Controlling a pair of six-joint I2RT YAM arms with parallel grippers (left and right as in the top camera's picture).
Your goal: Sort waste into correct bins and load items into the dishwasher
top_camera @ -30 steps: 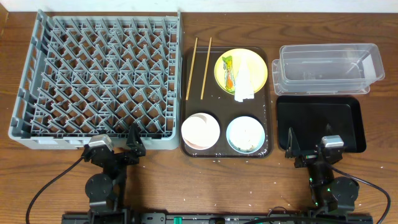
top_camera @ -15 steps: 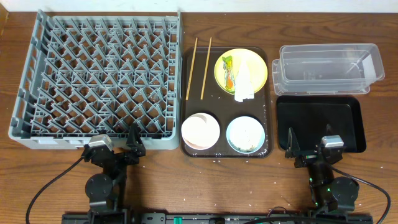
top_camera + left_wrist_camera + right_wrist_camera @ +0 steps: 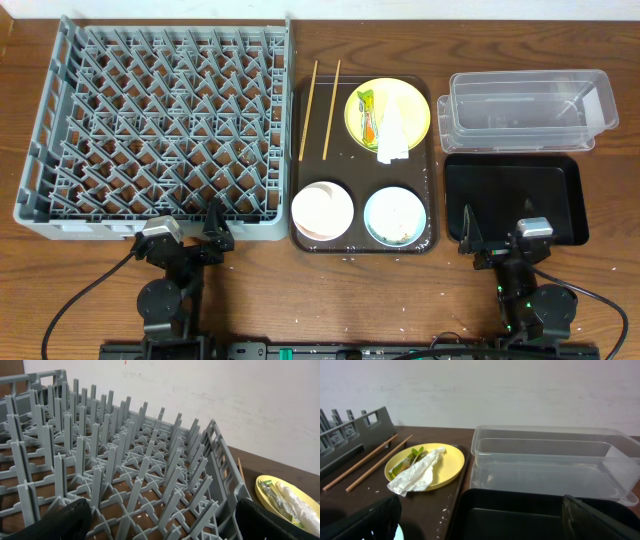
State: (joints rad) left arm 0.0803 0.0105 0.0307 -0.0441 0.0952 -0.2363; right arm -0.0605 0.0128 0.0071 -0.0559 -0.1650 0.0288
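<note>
grey plastic peg rack (image 3: 160, 120), clear smooth tub (image 3: 525, 110), matte black tray (image 3: 515, 190); left pincer (image 3: 160, 510) and right pincer (image 3: 480, 505) are both released.

Light is soft and even with faint shadows; the wrist views are softer, their near fingers (image 3: 55, 522) blurred.

Tabletop (image 3: 400, 300): dark brown wood, grain running left to right, dull finish with a slight sheen. Wall (image 3: 225, 390): plain off-white, standing directly behind the far edge of the tabletop. Its surface shows faint scuffs and one small red mark (image 3: 125, 362) at the top of the left wrist view. Lighting: even and diffuse, with soft, short shadows and no hard glare.
</note>
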